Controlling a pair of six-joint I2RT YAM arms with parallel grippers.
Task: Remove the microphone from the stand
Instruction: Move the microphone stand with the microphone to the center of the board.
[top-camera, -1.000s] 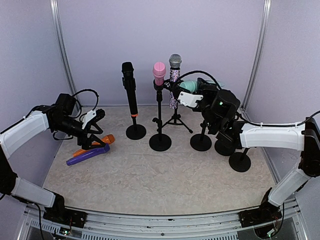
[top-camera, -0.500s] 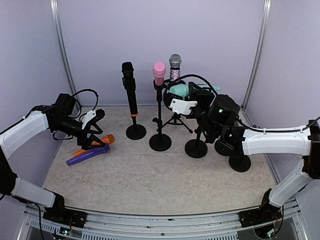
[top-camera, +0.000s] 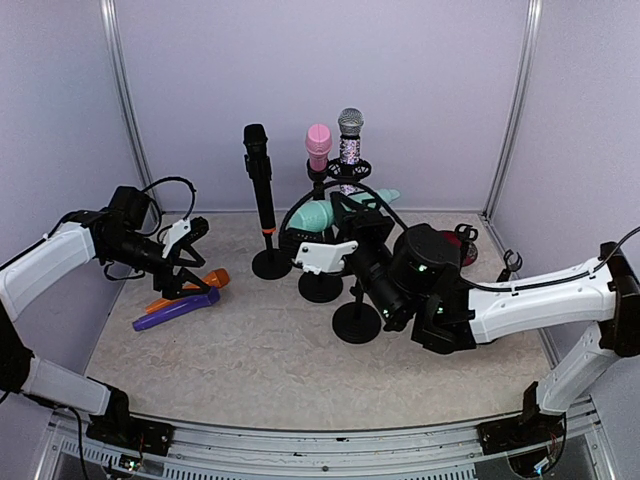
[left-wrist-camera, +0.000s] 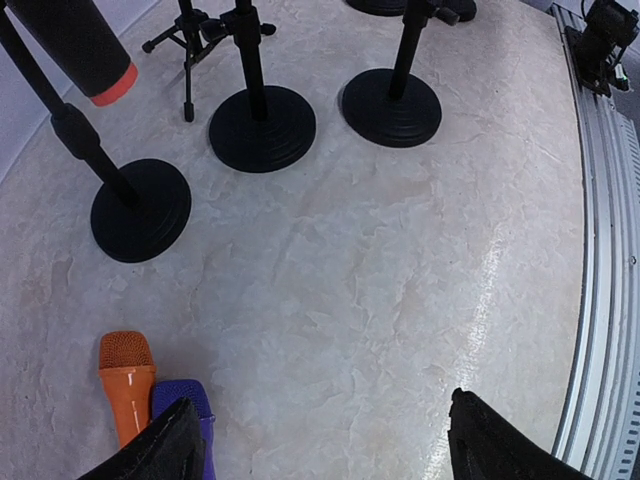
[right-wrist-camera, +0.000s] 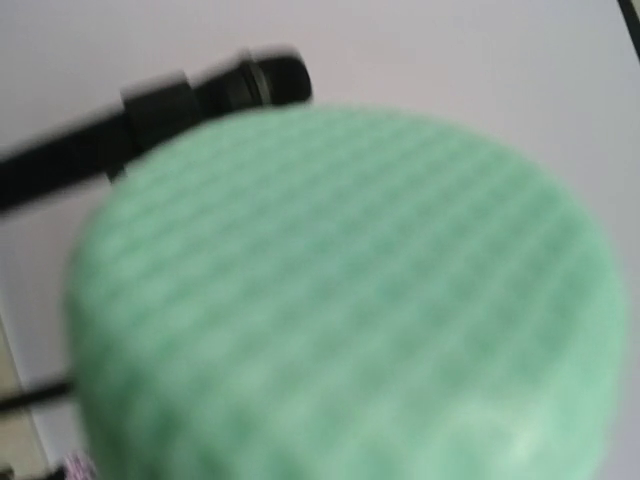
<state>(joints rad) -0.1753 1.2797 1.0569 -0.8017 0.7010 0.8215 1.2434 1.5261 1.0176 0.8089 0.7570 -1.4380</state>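
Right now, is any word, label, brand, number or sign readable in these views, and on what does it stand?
None: no text can be read in any view.
green microphone: fills the right wrist view, blurred; only its mesh pattern shows.
black microphone, pink microphone, orange microphone: no print visible; any marking is too small to tell.
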